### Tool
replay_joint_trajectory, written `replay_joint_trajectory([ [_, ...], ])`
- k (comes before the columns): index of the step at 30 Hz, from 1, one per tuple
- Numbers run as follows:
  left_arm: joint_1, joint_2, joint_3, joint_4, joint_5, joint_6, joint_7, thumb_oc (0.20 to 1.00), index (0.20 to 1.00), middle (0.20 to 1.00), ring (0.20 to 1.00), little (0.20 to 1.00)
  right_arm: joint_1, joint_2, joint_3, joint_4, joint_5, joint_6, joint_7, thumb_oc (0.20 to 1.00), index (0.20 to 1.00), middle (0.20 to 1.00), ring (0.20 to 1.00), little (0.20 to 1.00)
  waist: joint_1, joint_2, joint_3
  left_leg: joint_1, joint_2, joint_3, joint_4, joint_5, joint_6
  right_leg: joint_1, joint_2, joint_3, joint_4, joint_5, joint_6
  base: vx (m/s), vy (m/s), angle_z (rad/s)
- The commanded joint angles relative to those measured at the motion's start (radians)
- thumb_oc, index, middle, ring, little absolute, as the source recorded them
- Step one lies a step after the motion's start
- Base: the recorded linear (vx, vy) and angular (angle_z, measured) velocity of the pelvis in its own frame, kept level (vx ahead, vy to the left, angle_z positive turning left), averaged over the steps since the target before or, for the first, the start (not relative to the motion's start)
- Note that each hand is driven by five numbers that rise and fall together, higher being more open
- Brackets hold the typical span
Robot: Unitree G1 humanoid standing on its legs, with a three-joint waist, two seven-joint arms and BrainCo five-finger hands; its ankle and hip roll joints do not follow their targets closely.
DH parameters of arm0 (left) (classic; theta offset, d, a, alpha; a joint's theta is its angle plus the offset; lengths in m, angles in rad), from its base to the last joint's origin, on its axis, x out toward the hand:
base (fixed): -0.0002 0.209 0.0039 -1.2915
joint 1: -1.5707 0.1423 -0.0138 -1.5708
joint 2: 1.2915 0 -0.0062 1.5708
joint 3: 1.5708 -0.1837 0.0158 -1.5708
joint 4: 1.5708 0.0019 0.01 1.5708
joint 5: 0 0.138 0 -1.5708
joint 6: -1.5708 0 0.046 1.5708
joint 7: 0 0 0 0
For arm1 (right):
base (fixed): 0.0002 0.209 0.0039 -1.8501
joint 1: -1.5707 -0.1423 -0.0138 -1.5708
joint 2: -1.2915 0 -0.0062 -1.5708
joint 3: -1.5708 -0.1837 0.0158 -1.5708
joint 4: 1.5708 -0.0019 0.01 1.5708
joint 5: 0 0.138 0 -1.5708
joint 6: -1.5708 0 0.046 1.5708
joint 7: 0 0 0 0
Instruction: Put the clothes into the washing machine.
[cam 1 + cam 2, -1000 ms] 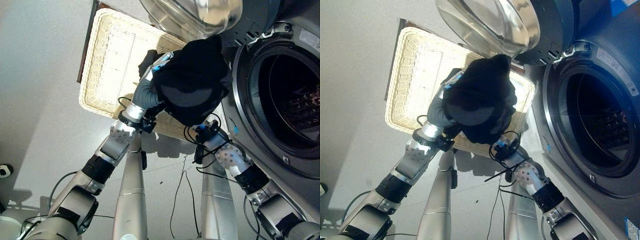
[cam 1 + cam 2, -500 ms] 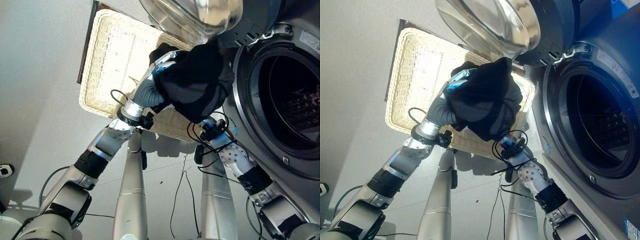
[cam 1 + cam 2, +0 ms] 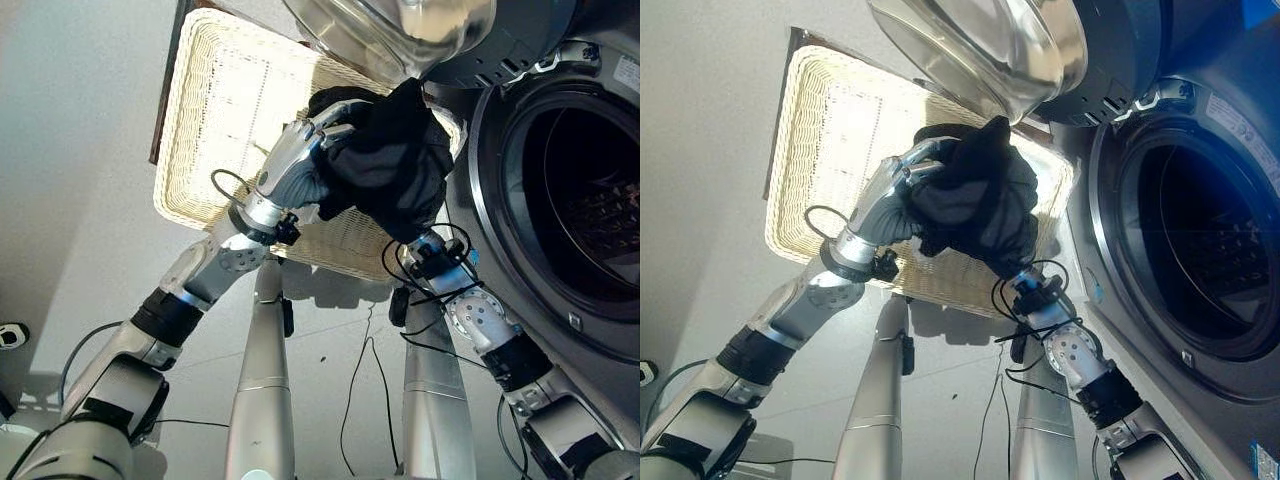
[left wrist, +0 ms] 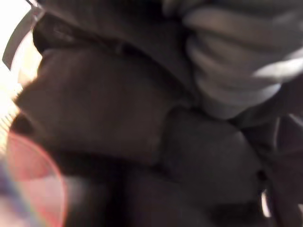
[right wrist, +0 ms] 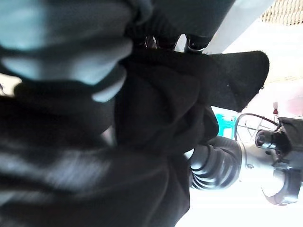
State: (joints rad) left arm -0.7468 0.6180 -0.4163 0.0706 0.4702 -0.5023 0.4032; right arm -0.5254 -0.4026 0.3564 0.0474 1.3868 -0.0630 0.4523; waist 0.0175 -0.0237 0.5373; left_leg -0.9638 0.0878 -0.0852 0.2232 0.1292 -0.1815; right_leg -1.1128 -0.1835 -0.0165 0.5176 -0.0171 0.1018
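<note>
While it hung bunched above the basket (image 3: 215, 120), the cloth (image 3: 390, 170), a dark wad, sat between both hands, just left of the washer (image 3: 560, 180) opening and under the open door (image 3: 400, 30).

L hand (image 3: 295, 160) was on the wad's left side; silver fingers (image 3: 902, 172) were curled over its top edge w/ fabric gathered under them, so it had a grip on the cloth. Its wrist view showed dark folds (image 4: 118, 118) pressed close vs. the ribbed cover.

R hand was buried under the wad from below; only its wrist (image 3: 432, 258) stuck out beneath the hanging fabric. Whether its fingers were curled or straight couldn't be told: they were hidden in the cloth. R wrist view had black fabric (image 5: 165, 109) draped right past the ribbed cover, w/ the other arm's ribbed wrist (image 5: 215, 163) beyond.

Basket: pale wicker, rectangular, on the grey floor (image 3: 80, 200), its far side edged by a dark strip. Cloth was lifted off it, not touching the weave as far as could be seen.

Washer: grey front, round opening w/ dark drum (image 3: 590, 200) inside, perforated metal visible at the back. Door was swung up and out, glass bowl over the basket's right corner. Cloth was still outside the drum, near the rim but apart from it.
</note>
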Motion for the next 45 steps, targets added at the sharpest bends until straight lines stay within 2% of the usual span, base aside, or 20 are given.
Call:
replay_joint_trajectory([
  [1,0.001,0.030,-0.015,0.000,0.094,0.059,0.028,0.200,0.200,0.200,0.200,0.200,-0.011,0.021,-0.033,-0.183,0.038,-0.050,0.132,0.200,0.200,0.200,0.200,0.200,-0.022,0.010,-0.017,-0.035,-0.104,0.032,0.074,-0.017,0.102,0.075,0.065,-0.115,-0.212,0.184,0.035,0.00,0.000,0.00],
  [14,-0.015,0.049,-0.037,0.018,0.125,0.095,0.020,0.200,0.200,0.200,0.200,0.200,-0.011,0.024,-0.026,-0.185,0.024,-0.055,0.143,0.200,0.200,0.200,0.200,0.200,-0.023,0.013,-0.017,-0.039,-0.101,0.035,0.071,-0.013,0.100,0.070,0.065,-0.114,-0.211,0.186,0.038,0.00,0.000,0.00],
  [15,-0.018,0.053,-0.037,0.015,0.123,0.099,0.018,0.256,0.256,0.256,0.256,0.256,-0.014,0.024,-0.027,-0.188,0.024,-0.055,0.143,0.200,0.200,0.200,0.200,0.200,-0.024,0.013,-0.017,-0.044,-0.102,0.034,0.070,-0.008,0.100,0.064,0.065,-0.114,-0.213,0.191,0.038,0.00,0.000,0.00],
  [16,-0.016,0.053,-0.040,0.017,0.120,0.102,0.011,0.442,0.442,0.442,0.442,0.442,-0.012,0.020,-0.025,-0.189,0.026,-0.056,0.145,0.200,0.200,0.200,0.200,0.200,-0.024,0.013,-0.017,-0.038,-0.100,0.036,0.070,-0.012,0.100,0.070,0.065,-0.114,-0.213,0.187,0.039,0.00,0.000,0.00],
  [18,-0.018,0.055,-0.042,0.020,0.121,0.103,0.007,0.630,0.630,0.630,0.630,0.630,-0.013,0.020,-0.025,-0.189,0.028,-0.056,0.146,0.200,0.200,0.200,0.200,0.200,-0.024,0.013,-0.017,-0.039,-0.100,0.036,0.071,-0.012,0.100,0.069,0.066,-0.113,-0.213,0.188,0.039,0.00,0.000,0.00],
  [19,-0.017,0.055,-0.042,0.020,0.124,0.105,0.009,0.912,0.912,0.912,0.912,0.912,-0.015,0.020,-0.026,-0.189,0.029,-0.056,0.147,0.200,0.200,0.200,0.200,0.200,-0.024,0.012,-0.017,-0.038,-0.101,0.036,0.070,-0.012,0.100,0.070,0.066,-0.113,-0.216,0.189,0.039,0.00,0.000,0.00],
  [20,-0.015,0.055,-0.043,0.020,0.124,0.106,0.010,1.000,1.000,1.000,1.000,1.000,-0.015,0.019,-0.026,-0.189,0.029,-0.056,0.146,0.200,0.200,0.200,0.200,0.200,-0.024,0.012,-0.017,-0.037,-0.101,0.036,0.068,-0.011,0.100,0.071,0.067,-0.113,-0.218,0.190,0.039,0.00,0.000,0.00],
  [28,-0.015,0.058,-0.035,0.016,0.120,0.120,0.029,1.000,1.000,1.000,1.000,1.000,-0.020,0.025,-0.028,-0.189,0.027,-0.053,0.153,0.200,0.200,0.200,0.200,0.200,-0.024,0.013,-0.017,-0.041,-0.102,0.038,0.062,-0.006,0.100,0.068,0.065,-0.114,-0.228,0.198,0.040,0.00,0.000,0.00],
  [36,0.000,0.036,-0.011,0.013,0.115,0.100,0.135,1.000,1.000,1.000,1.000,1.000,-0.021,0.039,-0.034,-0.190,0.015,-0.049,0.143,0.200,0.200,0.200,0.200,0.200,-0.020,0.011,-0.017,-0.041,-0.101,0.035,0.058,-0.005,0.100,0.068,0.065,-0.114,-0.228,0.198,0.040,0.00,0.000,0.00],
  [40,0.007,0.021,-0.002,0.002,0.075,0.075,0.084,1.000,1.000,1.000,1.000,1.000,-0.017,0.053,-0.040,-0.195,0.002,-0.052,0.142,0.200,0.200,0.200,0.200,0.200,-0.018,0.009,-0.017,-0.043,-0.105,0.031,0.058,-0.004,0.100,0.066,0.065,-0.116,-0.226,0.199,0.041,0.00,0.000,0.00],
  [45,0.018,0.015,0.001,-0.007,0.033,0.077,0.033,1.000,1.000,1.000,1.000,1.000,-0.014,0.054,-0.046,-0.202,-0.004,-0.070,0.138,0.200,0.200,0.200,0.200,0.200,-0.017,0.007,-0.017,-0.030,-0.104,0.032,0.055,-0.010,0.100,0.079,0.066,-0.119,-0.229,0.195,0.043,0.00,0.000,0.00],
])
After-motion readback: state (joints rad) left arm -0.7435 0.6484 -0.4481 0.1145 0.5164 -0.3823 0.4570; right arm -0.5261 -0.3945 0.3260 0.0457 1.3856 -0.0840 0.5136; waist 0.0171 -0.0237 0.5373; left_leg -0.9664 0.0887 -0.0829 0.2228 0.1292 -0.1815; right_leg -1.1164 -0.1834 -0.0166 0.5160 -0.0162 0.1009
